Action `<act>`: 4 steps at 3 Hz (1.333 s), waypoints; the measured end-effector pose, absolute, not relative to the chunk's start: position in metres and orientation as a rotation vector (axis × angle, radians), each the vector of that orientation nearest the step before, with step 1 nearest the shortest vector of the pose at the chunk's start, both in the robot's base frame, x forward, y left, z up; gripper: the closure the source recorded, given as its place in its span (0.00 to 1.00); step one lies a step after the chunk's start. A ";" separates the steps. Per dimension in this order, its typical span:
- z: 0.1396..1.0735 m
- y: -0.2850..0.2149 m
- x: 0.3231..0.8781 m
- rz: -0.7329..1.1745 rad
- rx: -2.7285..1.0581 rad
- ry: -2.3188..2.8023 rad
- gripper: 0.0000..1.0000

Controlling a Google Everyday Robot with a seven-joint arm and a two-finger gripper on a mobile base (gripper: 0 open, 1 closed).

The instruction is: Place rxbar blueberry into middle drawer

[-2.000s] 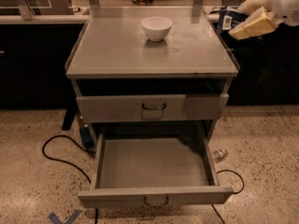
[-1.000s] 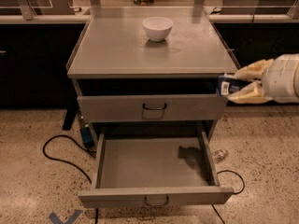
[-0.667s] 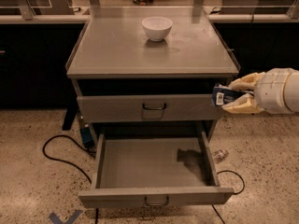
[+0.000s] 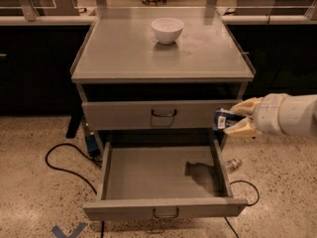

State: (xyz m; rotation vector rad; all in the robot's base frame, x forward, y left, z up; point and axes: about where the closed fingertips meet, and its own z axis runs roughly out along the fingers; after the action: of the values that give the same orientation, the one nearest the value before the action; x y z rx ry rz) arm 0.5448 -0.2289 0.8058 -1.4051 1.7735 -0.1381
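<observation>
Pincer (image 4: 236, 119) closed firmly on the rxbar blueberry (image 4: 223, 119), at the right end of the upper drawer front (image 4: 129, 115). The bar sits clamped between the two tan fingers (image 4: 245, 106), and its dark blue wrapper and white label project from the tips toward the cabinet. The view two seconds earlier shows the pincer level with the counter (image 4: 119, 48), out beyond its far right corner. It now stands much lower, having come down past the counter edge and drawn in toward the cabinet. Over the last fraction of a second it drops a little further and edges inward. The middle drawer (image 4: 163, 208) is pulled out, below the pincer and on its cabinet side. The drawer's right wall lies almost directly beneath the bar, and a dark shadow (image 4: 200, 171) on the drawer floor falls below and just inward of the pincer. The white bowl (image 4: 167, 29) rests on the counter, well above the pincer and farther in, unmoved throughout. Reading: the carry is nearly over, but the bar is not yet inside the drawer. What remains appears to be a short travel inward and down over the open cavity, followed by release. The likely hazard is the upper drawer front, just beside the bar, which the wrapper could clip on the way in.
</observation>
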 end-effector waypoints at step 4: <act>0.613 -0.134 0.534 0.308 -1.454 1.852 1.00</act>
State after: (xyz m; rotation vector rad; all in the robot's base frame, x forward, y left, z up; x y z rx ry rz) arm 0.5340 -0.1335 0.6127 -1.4542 1.8520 0.3079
